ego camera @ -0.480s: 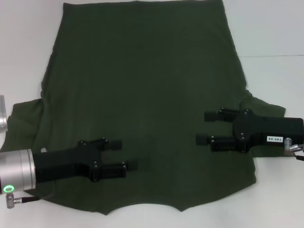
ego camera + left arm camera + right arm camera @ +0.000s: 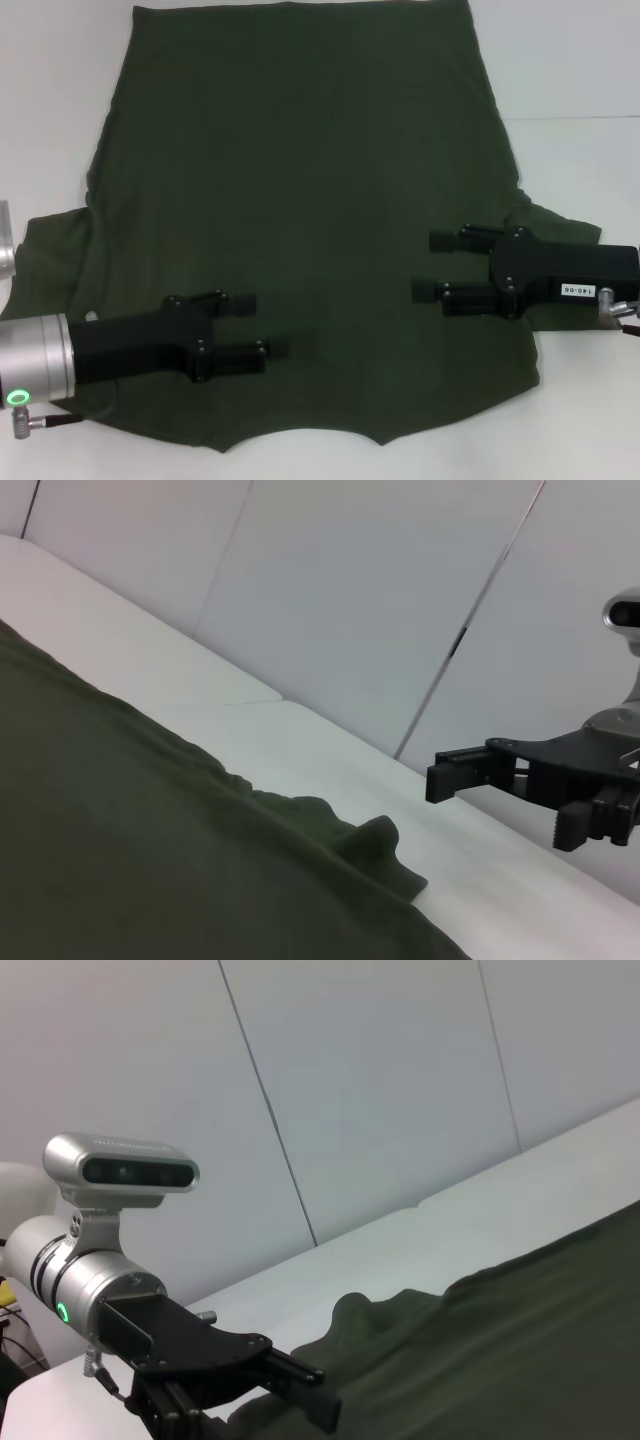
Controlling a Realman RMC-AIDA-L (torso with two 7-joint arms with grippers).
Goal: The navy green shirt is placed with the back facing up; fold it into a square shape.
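The navy green shirt [image 2: 300, 200] lies flat and spread across the white table, plain side up, hem at the far end and collar at the near edge. My left gripper [image 2: 265, 325] hovers open over its near left part, fingers pointing right. My right gripper [image 2: 428, 265] hovers open over its near right part by the sleeve, fingers pointing left. The shirt also shows in the left wrist view [image 2: 150, 850], with the right gripper [image 2: 500, 800] beyond it. The right wrist view shows the shirt [image 2: 520, 1340] and the left arm's gripper body [image 2: 190, 1355].
The white table [image 2: 570, 70] surrounds the shirt. The left arm's metal wrist camera shows at the head view's left edge. Pale wall panels [image 2: 380, 600] stand behind the table.
The right gripper has shifted very slightly. The left arm and the shirt have not moved.
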